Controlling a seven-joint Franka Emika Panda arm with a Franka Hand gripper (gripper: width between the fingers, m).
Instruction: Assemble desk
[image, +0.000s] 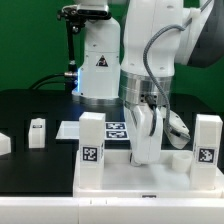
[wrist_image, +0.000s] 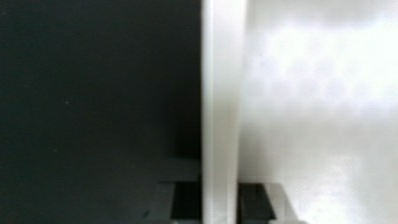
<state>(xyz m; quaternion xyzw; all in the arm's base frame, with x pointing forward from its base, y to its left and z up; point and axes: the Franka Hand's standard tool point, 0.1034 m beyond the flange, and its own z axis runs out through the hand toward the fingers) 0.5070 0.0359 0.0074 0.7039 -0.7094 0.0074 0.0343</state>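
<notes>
The white desk top lies flat at the front of the black table. Two tagged white legs stand upright on it, one at the exterior view's left and one at the right. My gripper hangs over the top's far edge, shut on its thin white rim. In the wrist view this rim runs as a white bar between my black fingers. The desk top is on one side and black table on the other.
A loose white leg stands on the black table at the exterior view's left, and another white piece sits at the left edge. The marker board lies behind the desk top. A small white piece lies near the gripper.
</notes>
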